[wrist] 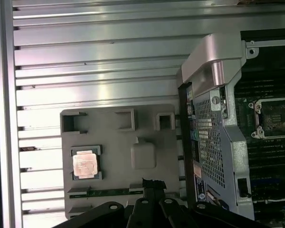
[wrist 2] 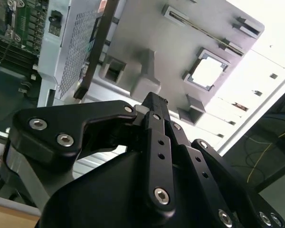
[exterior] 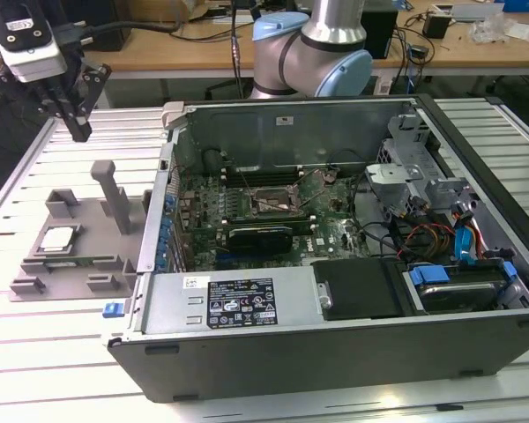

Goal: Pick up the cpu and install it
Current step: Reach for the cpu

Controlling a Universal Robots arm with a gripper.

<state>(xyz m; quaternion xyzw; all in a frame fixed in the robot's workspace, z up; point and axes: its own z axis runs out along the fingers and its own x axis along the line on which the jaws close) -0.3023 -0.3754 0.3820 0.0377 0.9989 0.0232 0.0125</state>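
The pincer (exterior: 79, 130) hangs in the air above the far left corner of the slatted tabletop (exterior: 35, 352), at the exterior view's left, well apart from everything below it. Its fingers look pressed together at the tips and pinch nothing. In both wrist views its dark linkages fill the near edge, with the tips (wrist: 153, 184) meeting over the grey fixture tray (wrist: 114, 137).

The cpu (exterior: 58, 238) lies flat in a square pocket of that tray, metal top up, at the tray's left side in the exterior view; in the first wrist view it shows as a pale square (wrist: 84, 164). The tray sits just beside the open computer case (exterior: 335, 352), to the case's left. Inside the case the motherboard socket (exterior: 269, 201) stands open.
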